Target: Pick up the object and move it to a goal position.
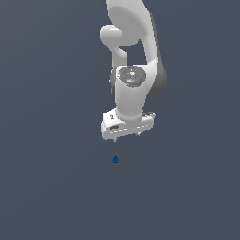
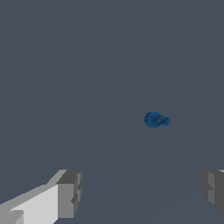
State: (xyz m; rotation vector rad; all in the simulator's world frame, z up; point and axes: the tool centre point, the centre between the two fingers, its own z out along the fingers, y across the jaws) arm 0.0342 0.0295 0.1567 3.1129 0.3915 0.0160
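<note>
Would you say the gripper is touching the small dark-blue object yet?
Apart. The wrist view shows the dark-blue object on bare floor beyond both open fingertips, with clear grey between them.

A glossy white arm with dark-grey joints ends in a white gripper with seemingly grey fingertip pads.

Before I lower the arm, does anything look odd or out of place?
Nothing stands out. The small blue lump lies alone on the bare grey floor, untouched, and the open pincer hangs above it, empty.
</note>
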